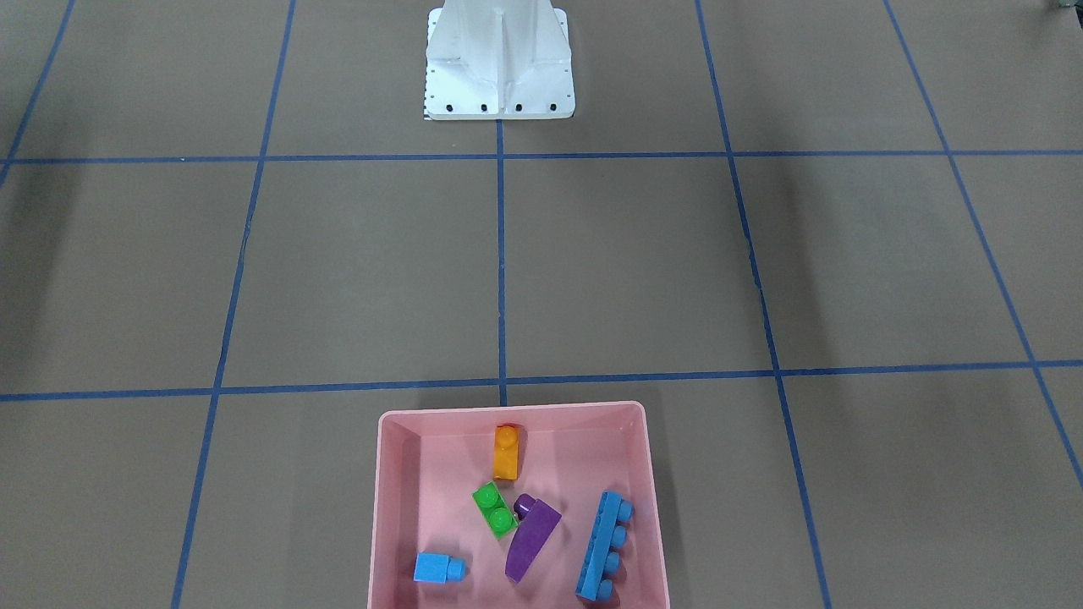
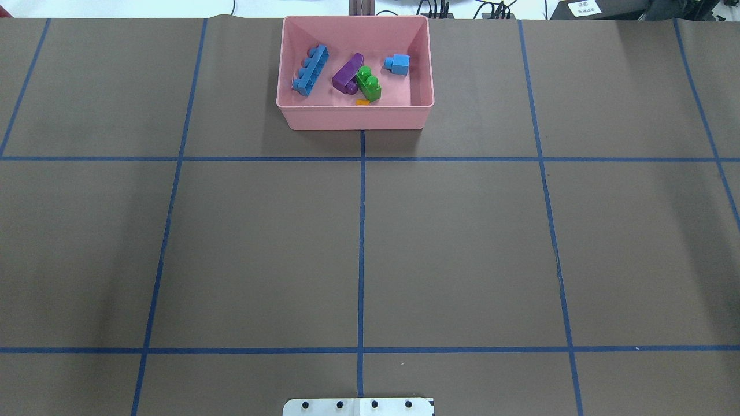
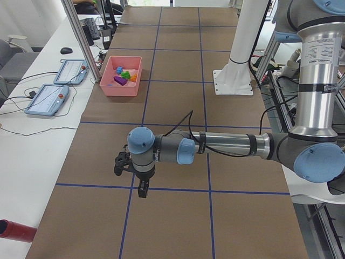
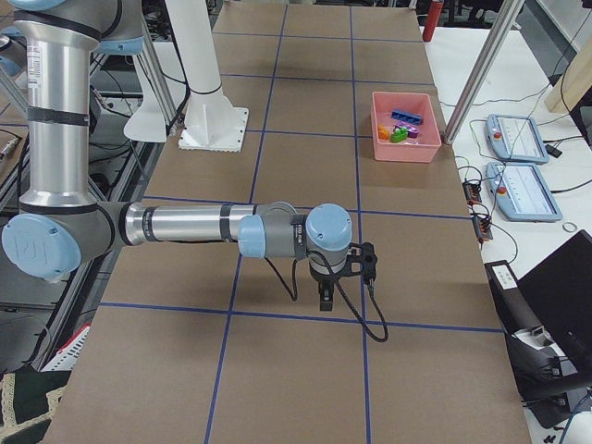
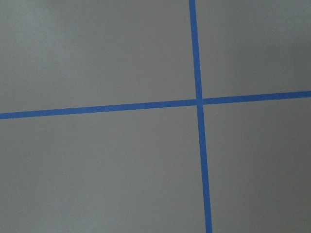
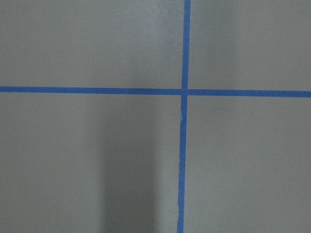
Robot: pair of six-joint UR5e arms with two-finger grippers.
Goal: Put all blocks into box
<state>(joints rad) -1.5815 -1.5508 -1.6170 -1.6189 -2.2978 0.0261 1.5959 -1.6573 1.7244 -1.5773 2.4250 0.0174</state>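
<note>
The pink box [image 1: 512, 408] holds all the blocks: orange one-stud [image 1: 505, 454], green two-stud [image 1: 495, 507], purple wedge [image 1: 531, 541], long blue bar [image 1: 604, 548] and small blue cube [image 1: 437, 567]. The overhead view shows the box [image 2: 352, 118] at the table's far edge with the same blocks inside. My left gripper [image 3: 141, 191] shows only in the exterior left view, far from the box [image 3: 121, 86], well above the table. My right gripper [image 4: 326, 301] shows only in the exterior right view, also far from the box [image 4: 404, 148]. I cannot tell whether either is open or shut.
The white metal base [image 1: 499, 59] stands at the robot's side of the table. Blue tape lines grid the brown surface. Control tablets [image 3: 46, 100] lie on the white side bench beyond the box. A red cylinder [image 3: 16, 229] lies off the table's end.
</note>
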